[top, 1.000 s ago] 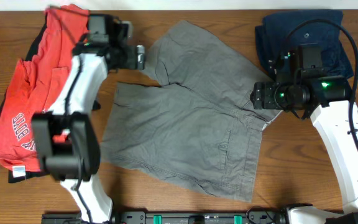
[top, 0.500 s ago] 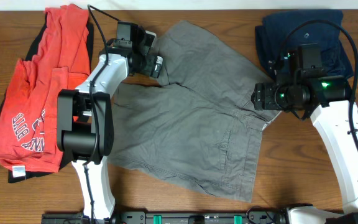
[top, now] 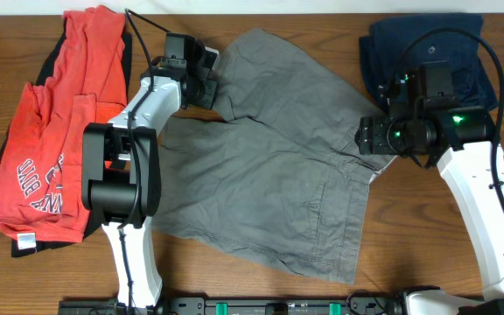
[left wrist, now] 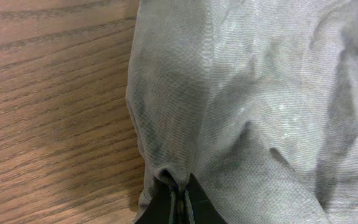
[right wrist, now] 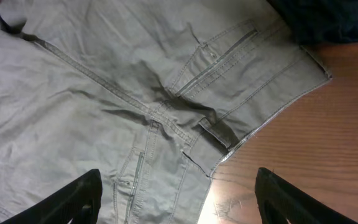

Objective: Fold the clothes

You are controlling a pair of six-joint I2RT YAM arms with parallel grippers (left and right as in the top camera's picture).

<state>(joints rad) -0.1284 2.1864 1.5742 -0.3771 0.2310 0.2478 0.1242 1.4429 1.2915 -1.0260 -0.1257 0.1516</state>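
The grey-khaki shorts lie spread flat in the middle of the wooden table. My left gripper is at the upper left leg's edge, shut on a pinch of the fabric; in the left wrist view my left gripper shows its fingertips pressed together with cloth bunched between them. My right gripper hovers over the waistband at the shorts' right side. In the right wrist view my right gripper is open, its fingers wide apart and holding nothing.
An orange-red T-shirt with white lettering lies at the left on top of a black garment. A dark navy garment sits at the back right, its edge close to the shorts' waistband. Bare wood lies left of the pinched leg.
My left gripper swung right from beside the T-shirt to the shorts' leg edge and closed on the fabric. The right arm stayed put.
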